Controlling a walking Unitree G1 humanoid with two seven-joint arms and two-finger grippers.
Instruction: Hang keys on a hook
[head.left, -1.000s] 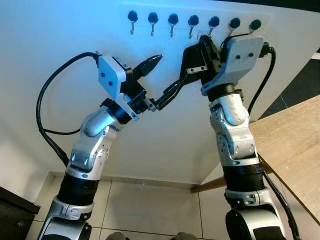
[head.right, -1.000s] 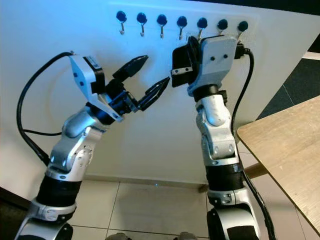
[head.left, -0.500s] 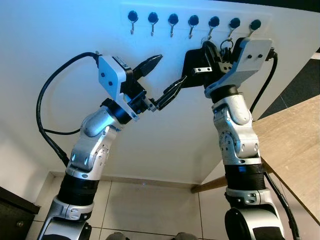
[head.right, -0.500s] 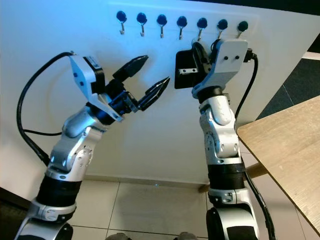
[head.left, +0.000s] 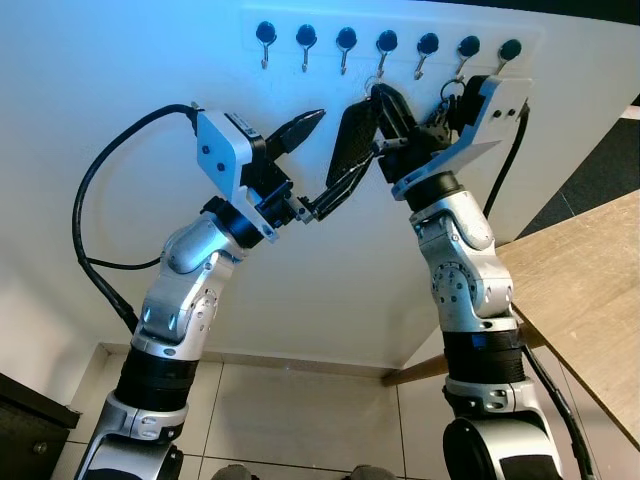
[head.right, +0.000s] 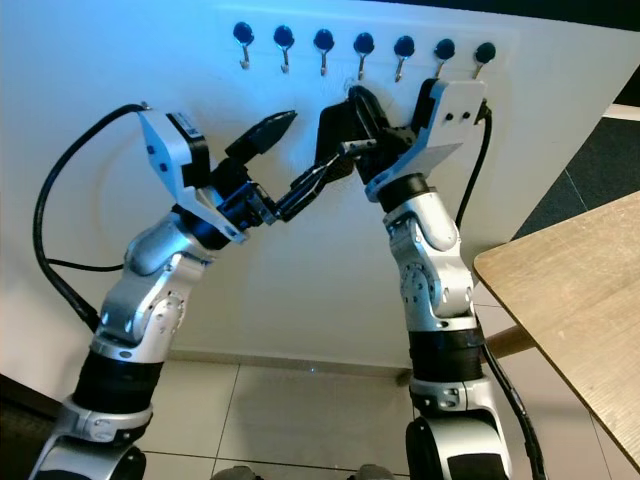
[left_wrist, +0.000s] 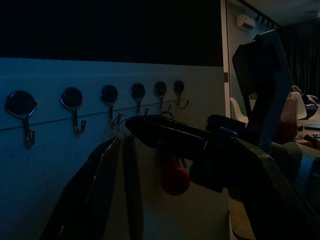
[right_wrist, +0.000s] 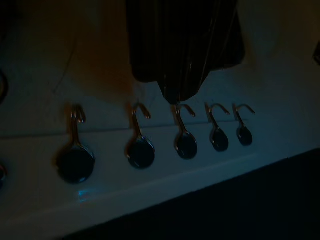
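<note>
White wall holds a row of hooks (head.left: 385, 45). Left claw (head.left: 318, 155) waits below them, fingers spread wide, holding nothing. Right claw (head.left: 362, 120) sits just under the hooks; I cannot tell its grip. Keys (left_wrist: 173, 176) seem to dangle from it, hooks close above, with open wall around.

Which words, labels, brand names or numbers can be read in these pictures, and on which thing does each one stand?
None can be read.
White wall rail with black-capped metal hooks: no text.
White housings on the silver arms' wrists: no printing visible.
Light wooden table: bare wood, no label.
Wrist views: too dark to show any writing.
</note>
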